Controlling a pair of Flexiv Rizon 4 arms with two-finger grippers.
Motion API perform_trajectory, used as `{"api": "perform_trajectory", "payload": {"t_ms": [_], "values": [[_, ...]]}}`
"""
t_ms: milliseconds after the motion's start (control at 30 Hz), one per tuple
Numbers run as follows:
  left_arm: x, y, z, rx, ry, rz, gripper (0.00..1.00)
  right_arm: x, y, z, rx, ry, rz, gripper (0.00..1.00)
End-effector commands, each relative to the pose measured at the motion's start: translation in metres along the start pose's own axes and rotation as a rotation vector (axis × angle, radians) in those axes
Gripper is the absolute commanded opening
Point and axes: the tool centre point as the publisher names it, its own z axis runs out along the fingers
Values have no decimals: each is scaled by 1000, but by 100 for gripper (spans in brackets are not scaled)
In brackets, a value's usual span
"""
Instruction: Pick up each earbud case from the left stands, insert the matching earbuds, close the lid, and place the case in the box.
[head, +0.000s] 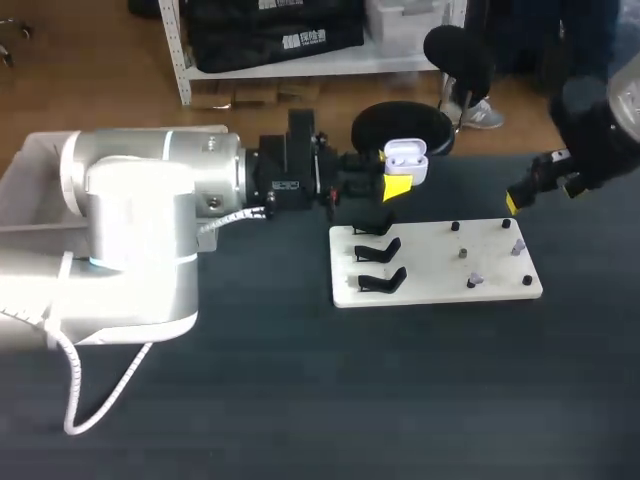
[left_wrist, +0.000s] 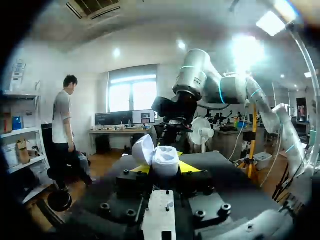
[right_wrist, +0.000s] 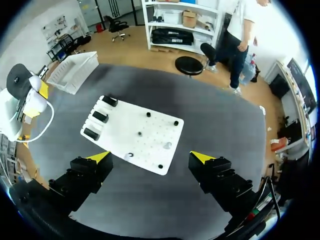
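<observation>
My left gripper holds a white earbud case in the air just beyond the far left corner of the white board. The case's lid stands open. In the left wrist view the case sits between the yellow fingertips, gripped from both sides. Three black stands line the board's left edge, all bare. Small grey earbuds rest among black pegs on its right half. My right gripper hangs open high above the board, and shows at the far right in the head view.
A white box lies at the table's far left, mostly behind my left arm; the right wrist view shows the box past the stands. Dark table surface surrounds the board.
</observation>
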Motion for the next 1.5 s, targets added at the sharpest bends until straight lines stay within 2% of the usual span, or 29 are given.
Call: {"api": "perform_trajectory", "payload": {"t_ms": [33, 267, 300, 367, 567, 700, 1000, 1200, 1267, 1367, 1400, 1500], "values": [[2, 1, 5, -14, -6, 2, 0, 0, 5, -4, 190, 0, 4, 100], [5, 3, 9, 8, 11, -4, 0, 0, 5, -4, 190, 0, 4, 100], [5, 3, 9, 8, 11, -4, 0, 3, 2, 3, 198, 14, 9, 100], [5, 3, 9, 8, 11, -4, 0, 7, -3, 13, 241, 44, -11, 100], [5, 3, 9, 8, 11, -4, 0, 18, -26, 27, 342, 141, 28, 100], [5, 3, 9, 8, 11, -4, 0, 21, -33, 37, 376, 188, 30, 100], [5, 3, 9, 8, 11, -4, 0, 34, -36, 75, 353, 202, 58, 100], [5, 3, 9, 8, 11, -4, 0, 31, -32, 99, 318, 184, 49, 100], [5, 3, 9, 8, 11, -4, 0, 30, -32, 104, 301, 187, 29, 92], [5, 3, 9, 8, 11, -4, 0, 29, -33, 105, 284, 196, -9, 90], [5, 3, 9, 8, 11, -4, 0, 28, -34, 105, 271, 201, -39, 82], [5, 3, 9, 8, 11, -4, 0, 27, -35, 106, 258, 216, -64, 74]]}}
